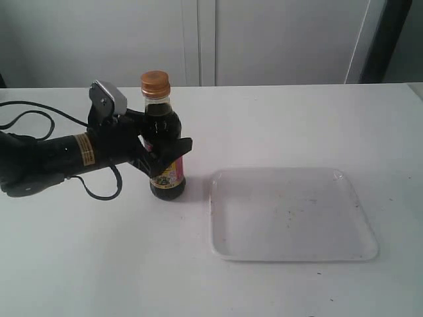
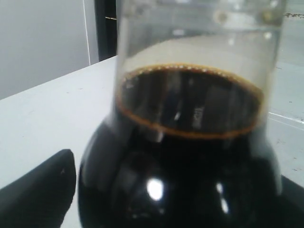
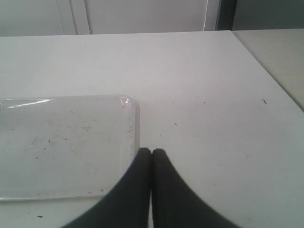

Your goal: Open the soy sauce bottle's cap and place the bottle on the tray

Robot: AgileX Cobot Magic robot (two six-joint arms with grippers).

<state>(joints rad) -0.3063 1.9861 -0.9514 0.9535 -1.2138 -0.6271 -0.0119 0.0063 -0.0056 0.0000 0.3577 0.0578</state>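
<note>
A small clear glass soy sauce bottle of dark liquid stands on the white table beside the empty flat white plastic tray. Its ribbed orange-copper cap looks closed, so both steps remain. The left gripper straddles the bottle with its fingers apart. The right gripper has its fingers pressed together. The bottle's label is mostly hidden.

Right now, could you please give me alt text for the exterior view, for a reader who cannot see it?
A soy sauce bottle, orange cap closed, stands upright on a white table, with the left gripper straddling its labelled body from the left. A flat white tray lies just to its right.
</note>
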